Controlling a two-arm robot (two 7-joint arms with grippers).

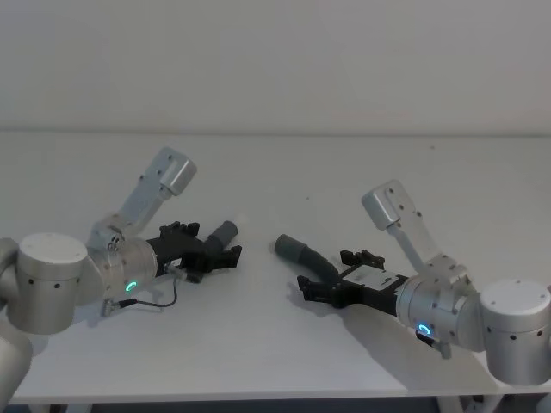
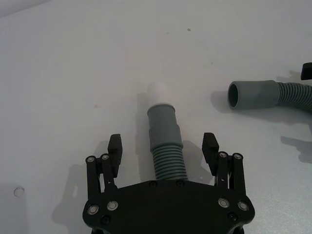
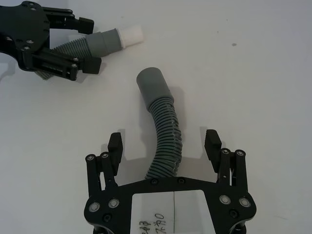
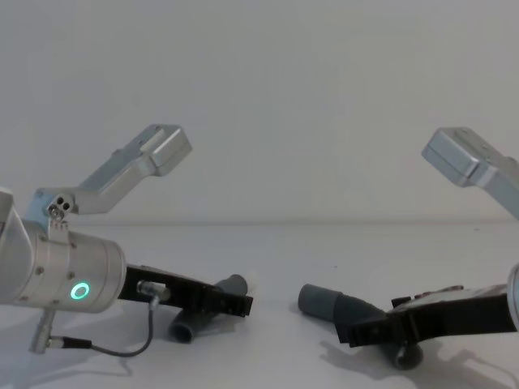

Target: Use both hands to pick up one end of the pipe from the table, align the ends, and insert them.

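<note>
Early stage: nothing gripped yet, as far as we can see.

The left hand point(image 2: 162, 144) sits low at the worktop point(image 1: 258, 353), fingers spread wide, one on either side of the thin piece point(image 2: 168, 163). A gap shows on both sides, so there is no hold. The ribbed part runs back under the palm. The cuff point(image 2: 163, 124) and white tip point(image 2: 158, 91) jut out ahead of the fingertips.

The right hand point(image 3: 163, 140) is likewise wide open, straddling the thick piece point(image 3: 165, 146) and clear of it on both sides. That piece curves away ahead of the hand, with the socket point(image 3: 152, 84) well past the fingertips.

Both pieces appear to lie on the worktop, and we judge neither is lifted. Left to do:
- close on each piece
- raise them
- turn the ends to face each other
- push the tip into the socket

The ends are near each other but apart, and not in line.

Around the hands:
- Bare worktop lies between the two hands, with nothing in the way.
- A thin black cable point(image 1: 155, 302) loops from the left wrist behind that hand, away from the ends.
- There are a few small specks on the worktop.

The thick piece's bend puts the socket off the right hand's axis, so we expect it will need turning.
</note>
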